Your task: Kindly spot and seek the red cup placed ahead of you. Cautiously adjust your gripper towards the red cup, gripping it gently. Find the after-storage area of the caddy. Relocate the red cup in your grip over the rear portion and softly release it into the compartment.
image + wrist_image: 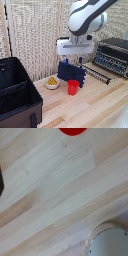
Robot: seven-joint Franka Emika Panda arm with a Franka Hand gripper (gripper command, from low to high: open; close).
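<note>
The red cup [73, 87] stands upright on the wooden table, just in front of a flat dark blue panel. It also shows at the edge of the wrist view [73, 130]. My gripper [73, 62] hangs above and slightly behind the cup, well clear of it, with its two dark blue fingers [66, 61] apart and nothing between them. The black caddy [22, 107] sits at the exterior view's left with its strap on the near end wall. Its rear portion [11, 75] lies beyond the cross divider and looks empty.
A small white bowl [52, 82] with yellow contents stands beside the cup, toward the caddy. The dark blue panel [71, 72] stands behind the cup. A toaster oven [112, 55] and a wire rack [97, 74] are at the exterior view's right.
</note>
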